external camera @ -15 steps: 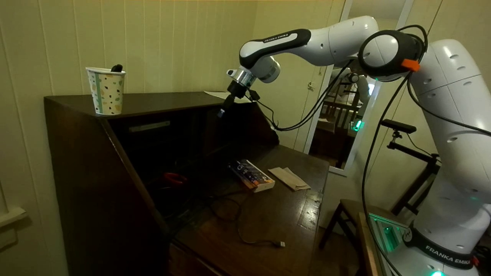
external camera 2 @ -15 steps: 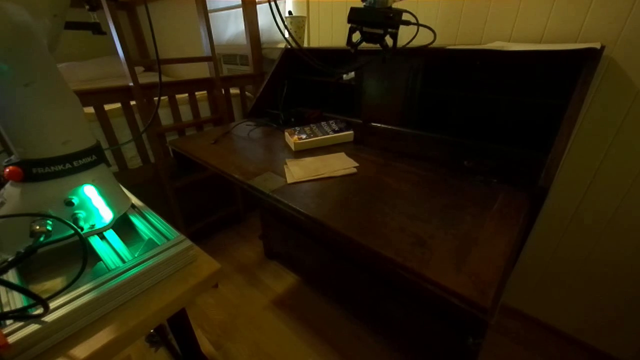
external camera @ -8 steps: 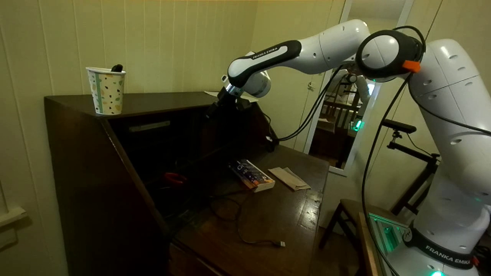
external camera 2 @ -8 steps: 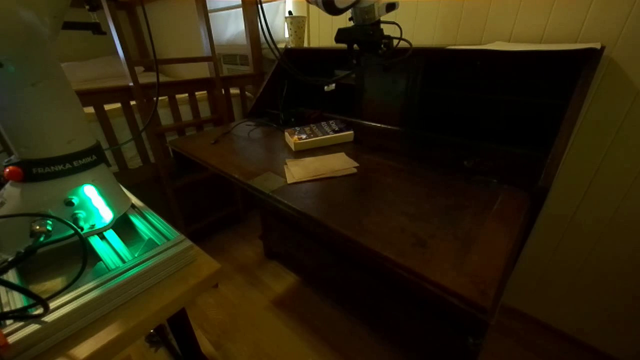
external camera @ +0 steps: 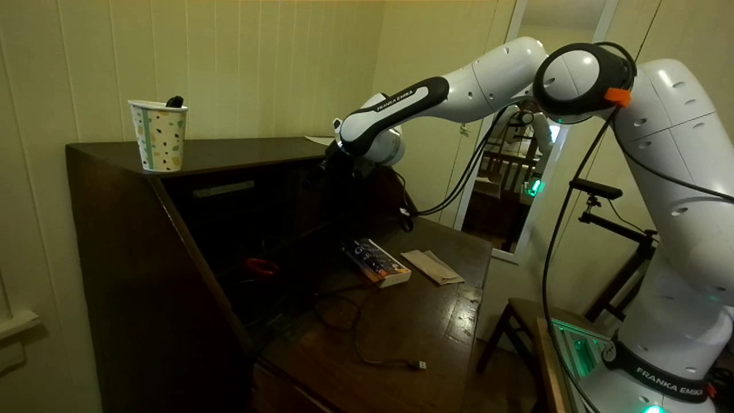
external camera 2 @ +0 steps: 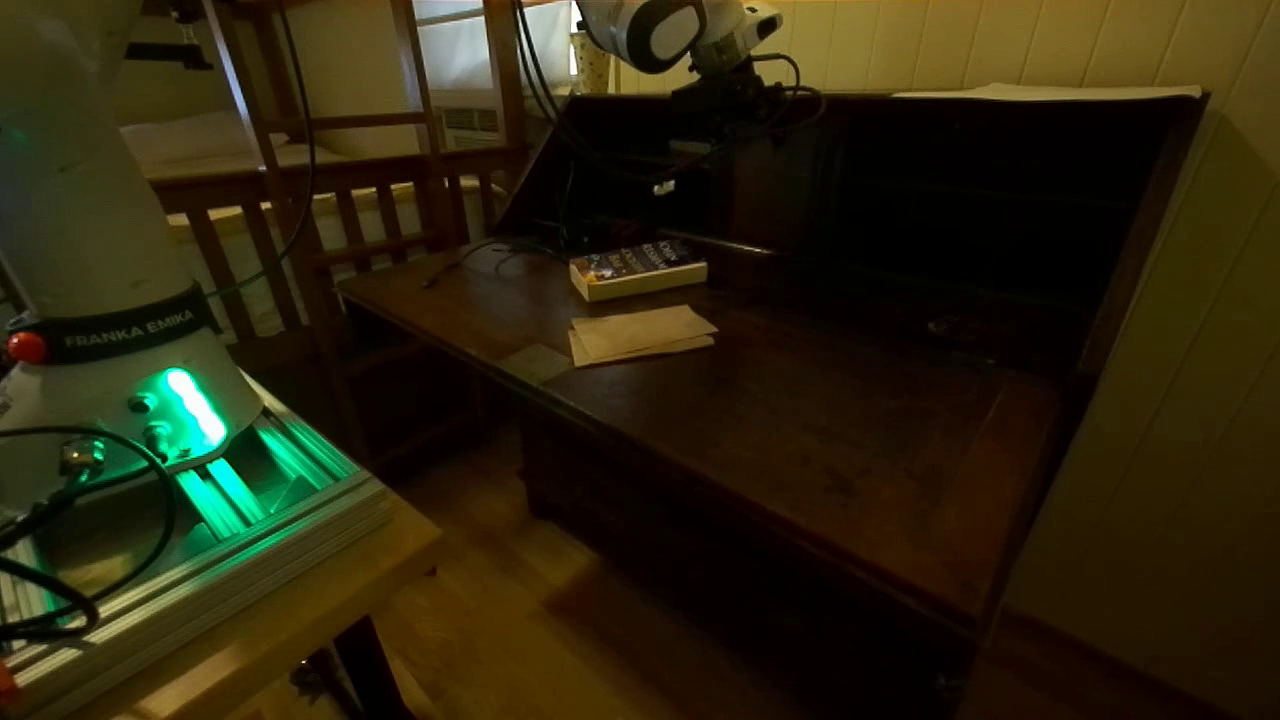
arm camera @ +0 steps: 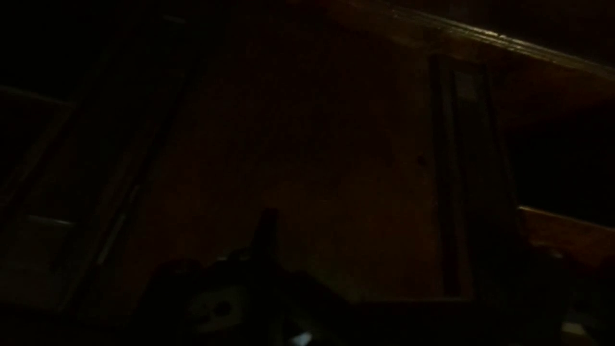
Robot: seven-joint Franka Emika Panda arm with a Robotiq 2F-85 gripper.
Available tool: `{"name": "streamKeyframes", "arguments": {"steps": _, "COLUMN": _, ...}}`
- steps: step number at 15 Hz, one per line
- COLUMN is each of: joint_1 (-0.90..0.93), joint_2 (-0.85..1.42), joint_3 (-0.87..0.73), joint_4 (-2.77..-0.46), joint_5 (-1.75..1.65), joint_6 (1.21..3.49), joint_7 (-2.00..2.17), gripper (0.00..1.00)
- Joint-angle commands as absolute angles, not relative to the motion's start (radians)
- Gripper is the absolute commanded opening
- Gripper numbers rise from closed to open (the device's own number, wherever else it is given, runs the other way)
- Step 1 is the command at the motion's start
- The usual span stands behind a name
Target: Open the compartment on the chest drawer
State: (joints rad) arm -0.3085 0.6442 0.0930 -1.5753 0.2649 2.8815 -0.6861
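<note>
The chest drawer is a large dark brown bureau with a flat top and slanted sides; it shows in both exterior views (external camera: pixel 132 258) (external camera 2: pixel 850 430). Its fold-down writing surface is lowered. A flat reddish-brown middle panel (external camera 2: pixel 770 190) stands upright between its dark shelves; it fills the middle of the wrist view (arm camera: pixel 307 144) and looks flat and shut. My gripper (arm camera: pixel 375 216) is close in front of this panel, pointing at it. One dark finger (arm camera: pixel 267 233) shows clearly; the other blends into a dark strip. The jaws look spread, with nothing between them. In an exterior view the gripper (external camera: pixel 318 172) is lost in shadow.
A book (external camera: pixel 377 263), folded brown napkins (external camera: pixel 433 267), a cable (external camera: pixel 355 327) and a red-handled tool (external camera: pixel 261 267) lie on the desk. A patterned cup (external camera: pixel 160 137) stands on top. Paper (external camera 2: pixel 1040 92) lies on the top. Cables hang below the wrist.
My gripper has come down from above the top edge to in front of the middle panel. The wrist has tilted, and the arm has lowered. The furniture and objects have not moved.
</note>
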Motion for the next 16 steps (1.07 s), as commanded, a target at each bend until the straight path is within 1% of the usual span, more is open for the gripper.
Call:
{"name": "streamKeyframes", "arguments": {"steps": 1, "joint_1": -0.361, "joint_2": 0.659, "joint_3": 0.171, "joint_4": -1.595, "joint_5": 0.27, "joint_6": 3.008, "joint_7": -0.783, "gripper": 1.0}}
{"name": "streamKeyframes", "arguments": {"steps": 2, "joint_1": -0.378, "joint_2": 0.659, "joint_3": 0.191, "joint_4": -1.596, "joint_5": 0.277, "joint_6": 2.99, "joint_7": -0.781, "gripper": 1.0}}
{"name": "streamKeyframes", "arguments": {"steps": 3, "joint_1": -0.418, "joint_2": 0.641, "joint_3": 0.241, "joint_4": -1.6, "joint_5": 0.294, "joint_6": 2.874, "joint_7": -0.806, "gripper": 1.0}}
{"name": "streamKeyframes", "arguments": {"steps": 6, "joint_1": -0.459, "joint_2": 0.538, "joint_3": 0.268, "joint_4": -1.702, "joint_5": 0.281, "joint_6": 2.671, "joint_7": -0.776, "gripper": 1.0}}
{"name": "streamKeyframes", "arguments": {"steps": 8, "joint_1": -0.436, "joint_2": 0.427, "joint_3": 0.216, "joint_4": -1.817, "joint_5": 0.288, "joint_6": 2.569, "joint_7": -0.726, "gripper": 1.0}}
{"name": "streamKeyframes", "arguments": {"steps": 9, "joint_1": -0.396, "joint_2": 0.374, "joint_3": 0.154, "joint_4": -1.865, "joint_5": 0.251, "joint_6": 2.53, "joint_7": -0.664, "gripper": 1.0}}
{"name": "streamKeyframes", "arguments": {"steps": 13, "joint_1": -0.304, "joint_2": 0.182, "joint_3": 0.003, "joint_4": -2.05, "joint_5": 0.143, "joint_6": 2.421, "joint_7": -0.488, "gripper": 1.0}}
{"name": "streamKeyframes", "arguments": {"steps": 16, "joint_1": -0.253, "joint_2": 0.028, "joint_3": -0.081, "joint_4": -2.178, "joint_5": 0.033, "joint_6": 2.328, "joint_7": -0.312, "gripper": 1.0}}
